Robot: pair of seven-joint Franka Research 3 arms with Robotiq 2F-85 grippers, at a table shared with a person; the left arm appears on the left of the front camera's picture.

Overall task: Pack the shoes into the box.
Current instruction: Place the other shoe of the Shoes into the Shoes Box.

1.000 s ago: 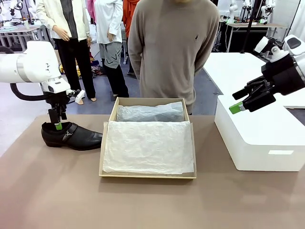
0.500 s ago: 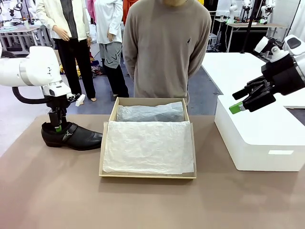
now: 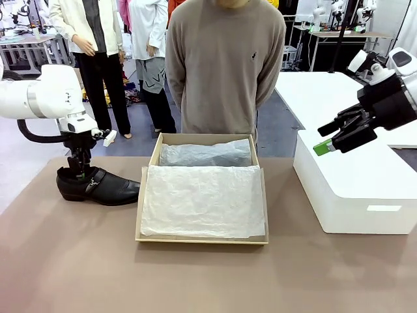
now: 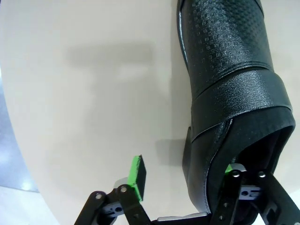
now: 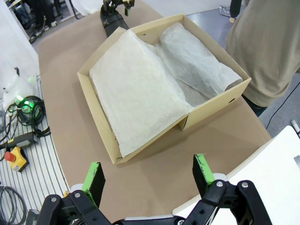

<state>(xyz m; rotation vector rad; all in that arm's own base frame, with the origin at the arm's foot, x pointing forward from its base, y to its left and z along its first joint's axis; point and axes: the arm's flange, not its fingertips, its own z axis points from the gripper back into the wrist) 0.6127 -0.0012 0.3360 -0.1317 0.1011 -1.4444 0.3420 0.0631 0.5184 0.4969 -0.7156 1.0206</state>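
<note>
One glossy black shoe (image 3: pixel 104 188) lies on the table left of the box (image 3: pixel 202 240), toe toward it. My left gripper (image 3: pixel 79 171) reaches down at its heel. In the left wrist view the gripper (image 4: pixel 183 169) straddles the shoe's (image 4: pixel 234 93) heel wall. One finger is inside the opening, and the other pad (image 4: pixel 137 172) stands outside with a gap, so the gripper is open. The tan box (image 5: pixel 206 112) is lined with white tissue, with a tissue-wrapped bundle at its far side. My right gripper (image 3: pixel 322 140) hangs open above the white block, with its fingers (image 5: pixel 149 176) holding nothing.
A large white block (image 3: pixel 352 189) sits on the table's right. A person (image 3: pixel 225 72) in a brown sweater stands right behind the box. The right wrist view has cables and an emergency-stop button (image 5: pixel 14 157) off the table's side. Bare tabletop lies in front of the box.
My left gripper has come down over the shoe's heel and its jaws have begun to narrow. The person has shifted slightly. The right arm has stayed still.
</note>
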